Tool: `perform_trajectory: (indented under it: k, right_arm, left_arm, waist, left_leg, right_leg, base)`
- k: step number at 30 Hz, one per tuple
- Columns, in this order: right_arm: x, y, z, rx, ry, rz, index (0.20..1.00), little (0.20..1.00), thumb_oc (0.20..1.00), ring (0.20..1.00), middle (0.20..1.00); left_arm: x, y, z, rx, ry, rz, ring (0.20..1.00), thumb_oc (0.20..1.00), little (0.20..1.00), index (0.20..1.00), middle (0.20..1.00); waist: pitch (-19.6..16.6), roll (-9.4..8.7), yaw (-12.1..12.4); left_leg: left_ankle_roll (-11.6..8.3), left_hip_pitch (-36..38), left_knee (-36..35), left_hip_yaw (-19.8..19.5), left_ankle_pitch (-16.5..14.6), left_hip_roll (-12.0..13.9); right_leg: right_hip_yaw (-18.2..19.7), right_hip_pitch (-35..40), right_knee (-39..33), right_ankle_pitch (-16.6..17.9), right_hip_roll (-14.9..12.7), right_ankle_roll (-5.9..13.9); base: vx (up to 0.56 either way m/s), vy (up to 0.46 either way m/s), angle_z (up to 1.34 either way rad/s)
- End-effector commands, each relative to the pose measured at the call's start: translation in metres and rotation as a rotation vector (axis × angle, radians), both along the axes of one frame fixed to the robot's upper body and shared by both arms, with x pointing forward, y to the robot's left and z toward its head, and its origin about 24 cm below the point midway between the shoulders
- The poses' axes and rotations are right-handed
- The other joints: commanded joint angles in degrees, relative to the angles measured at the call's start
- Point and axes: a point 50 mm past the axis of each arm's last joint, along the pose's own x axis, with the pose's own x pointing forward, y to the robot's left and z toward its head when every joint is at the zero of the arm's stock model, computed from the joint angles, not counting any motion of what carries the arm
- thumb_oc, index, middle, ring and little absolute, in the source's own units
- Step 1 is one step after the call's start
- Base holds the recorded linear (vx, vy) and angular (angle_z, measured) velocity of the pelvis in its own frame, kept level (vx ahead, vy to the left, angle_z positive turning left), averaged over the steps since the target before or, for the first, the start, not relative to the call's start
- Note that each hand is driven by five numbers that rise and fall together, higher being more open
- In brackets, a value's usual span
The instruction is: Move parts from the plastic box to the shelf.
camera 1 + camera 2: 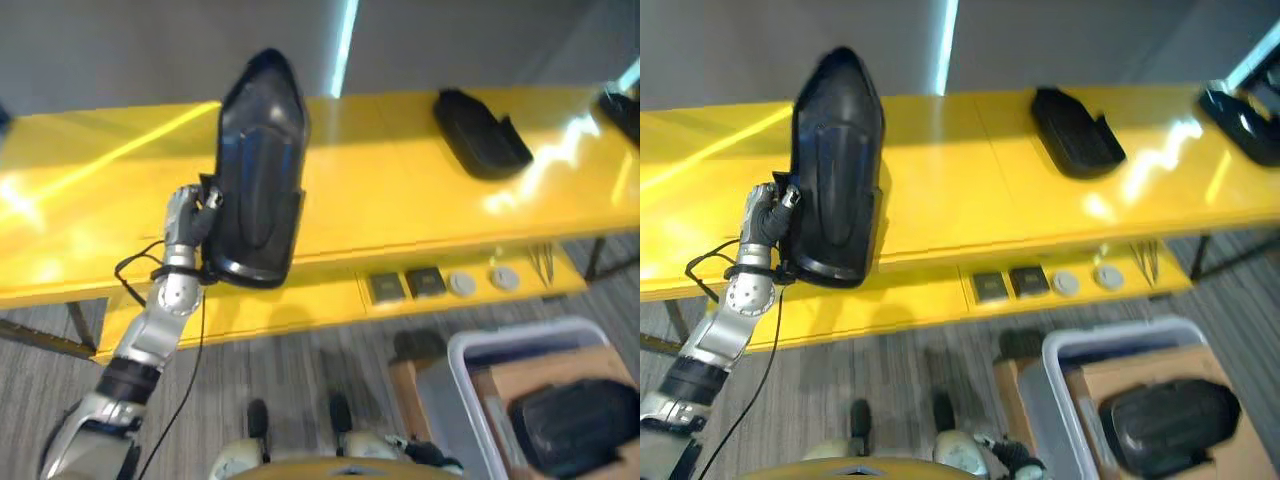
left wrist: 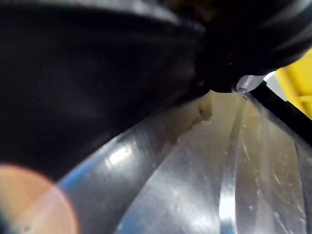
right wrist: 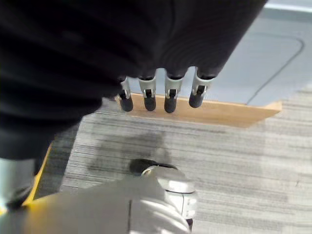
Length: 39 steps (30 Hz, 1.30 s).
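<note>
My left hand [image 1: 188, 226] is shut on the left edge of a long glossy black plastic part [image 1: 260, 165], holding it upright over the yellow shelf [image 1: 400, 195]. The part's shiny surface [image 2: 195, 185] shows from very close in the left wrist view. A second black part [image 1: 481, 135] lies on the shelf's right half, and a third [image 1: 1243, 118] sits at its far right end. At the lower right stands the plastic box [image 1: 1058, 348], with another black part [image 1: 1165, 420] inside on cardboard. My right hand [image 3: 170, 91] hangs open above the floor, fingers straight.
The shelf's lower tier carries two dark square pieces [image 1: 405, 286] and two grey discs [image 1: 462, 284]. Grey carpet runs between the shelf and the box. A wooden strip [image 3: 219, 111] lies on the floor near the right hand.
</note>
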Motion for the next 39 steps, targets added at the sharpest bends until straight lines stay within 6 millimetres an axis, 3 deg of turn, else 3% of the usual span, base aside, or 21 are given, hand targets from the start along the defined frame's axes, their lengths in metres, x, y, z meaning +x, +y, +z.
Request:
perform_trajectory:
  k: [1, 4, 9, 16, 25, 26, 27, 28, 39]
  right_arm:
    - [-0.007, -0.004, -0.002, -0.051, 0.057, 0.131, 1.000, 1.000, 1.000, 1.000, 1.000]
    - [-0.006, -0.013, 0.000, -0.081, 0.062, 0.078, 1.000, 1.000, 1.000, 1.000, 1.000]
    - [-0.002, -0.009, 0.000, -0.086, 0.064, 0.128, 1.000, 1.000, 1.000, 1.000, 1.000]
    - [0.014, 0.002, 0.002, -0.050, 0.011, 0.130, 1.000, 1.000, 1.000, 1.000, 1.000]
    - [0.009, -0.005, 0.002, -0.052, 0.033, 0.093, 1.000, 1.000, 1.000, 1.000, 1.000]
    - [0.010, -0.008, 0.002, -0.054, 0.030, 0.095, 1.000, 1.000, 1.000, 1.000, 1.000]
    - [0.010, -0.008, 0.002, -0.054, 0.030, 0.094, 1.000, 1.000, 1.000, 1.000, 1.000]
    - [0.012, -0.009, 0.003, -0.055, 0.027, 0.095, 1.000, 1.000, 1.000, 1.000, 1.000]
    - [0.020, -0.007, 0.005, -0.046, 0.005, 0.103, 1.000, 1.000, 1.000, 1.000, 1.000]
  left_arm:
    - [0.018, -0.011, 0.050, -0.061, -0.215, 0.023, 0.200, 0.200, 0.200, 0.200, 0.200]
    - [0.035, -0.012, 0.061, -0.082, -0.221, 0.088, 0.200, 0.200, 0.200, 0.200, 0.200]
    - [0.047, -0.009, 0.069, -0.078, -0.214, 0.159, 0.200, 0.200, 0.200, 0.200, 0.200]
    - [0.050, -0.002, 0.073, -0.100, -0.214, 0.227, 0.200, 0.200, 0.200, 0.200, 0.200]
    - [0.055, 0.008, 0.069, -0.119, -0.171, 0.269, 0.200, 0.200, 0.200, 0.200, 0.200]
    - [0.058, 0.011, 0.069, -0.135, -0.150, 0.275, 0.344, 0.344, 0.344, 0.344, 0.344]
    - [0.058, 0.011, 0.069, -0.135, -0.150, 0.275, 0.416, 0.416, 0.416, 0.416, 0.416]
    - [0.059, 0.010, 0.071, -0.136, -0.151, 0.271, 1.000, 1.000, 1.000, 1.000, 1.000]
    - [0.058, 0.023, 0.077, -0.159, -0.167, 0.300, 1.000, 1.000, 1.000, 1.000, 1.000]
  waist:
    - [0.10, 0.55, 0.13]
    - [1.14, 0.62, -0.84]
    - [1.63, 0.61, -1.02]
    - [2.76, 1.03, -0.87]
    - [4.39, 1.12, -0.99]
    - [5.13, 1.04, -1.23]
    - [5.13, 1.04, -1.20]
    - [5.48, 0.89, -1.24]
    - [6.74, -0.07, -1.15]
  left_leg:
    - [-1.42, -1.79, -0.51, -4.12, 2.28, 2.90]
    - [-2.10, -3.17, -0.51, -3.68, 2.75, 3.71]
    - [-2.52, -4.32, -0.51, -3.59, 3.07, 4.17]
    - [-2.83, -5.08, -0.51, -3.90, 3.22, 3.94]
    - [-2.90, -5.60, -0.51, -3.47, 3.35, 4.07]
    - [-2.90, -5.87, -0.51, -3.27, 3.48, 4.12]
    - [-2.90, -5.87, -0.51, -3.24, 3.48, 4.13]
    - [-2.93, -6.06, -0.51, -3.06, 3.56, 4.29]
    - [-2.86, -6.22, -0.51, -1.29, 3.55, 5.27]
  right_leg:
    - [-2.24, 3.44, 2.74, -2.28, 2.93, -1.97]
    - [-2.49, 2.61, 0.87, -0.98, 3.09, -1.71]
    - [-2.42, 1.57, 0.25, -0.43, 3.15, -1.58]
    - [-2.70, 1.01, 0.03, -0.14, 2.89, -1.36]
    - [-2.14, -0.13, 0.06, 0.43, 2.96, -1.25]
    - [-1.86, -0.67, 0.07, 0.81, 3.04, -1.22]
    - [-1.84, -0.69, 0.08, 0.82, 3.05, -1.22]
    - [-1.59, -1.07, 0.05, 1.01, 3.19, -1.13]
    - [0.71, -2.95, 0.00, 1.87, 4.18, -0.84]
  base:
    - [-0.02, -0.033, -0.09]
    - [-0.03, -0.026, -0.07]
    - [-0.01, -0.006, -0.05]
    - [0.00, 0.000, 0.00]
    - [0.00, 0.000, 0.00]
    - [0.00, 0.000, 0.00]
    - [0.00, 0.000, 0.00]
    - [-0.01, -0.009, -0.04]
    - [0.00, -0.010, -0.10]
